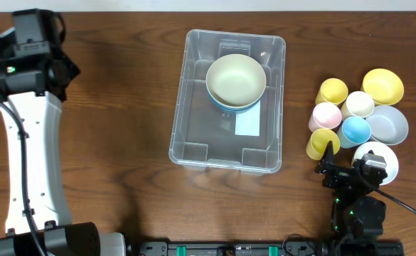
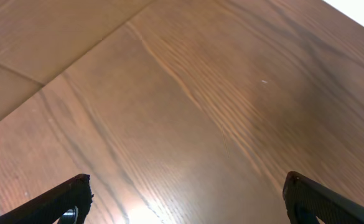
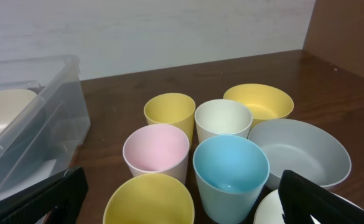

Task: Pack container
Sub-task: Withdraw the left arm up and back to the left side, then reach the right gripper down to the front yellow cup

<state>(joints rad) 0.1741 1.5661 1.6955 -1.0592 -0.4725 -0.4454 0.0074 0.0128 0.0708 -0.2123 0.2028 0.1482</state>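
We log the container (image 1: 186, 107) at the centre of the table (image 1: 122, 85), with stacked bowls (image 1: 236, 80) toward its 12 o'clock end. The left gripper (image 2: 188, 208), at 10 o'clock, has its fingers wide over wood. The right gripper (image 3: 185, 208), at 3 o'clock, has its fingers wide, facing the cups (image 3: 230, 171) and holding nothing.

Table (image 1: 122, 107): dark brown wood grain, seams between boards.
Wall (image 3: 169, 31): white, behind the table's far edge.
Light: soft, pale glare (image 2: 138, 214) on the wood.
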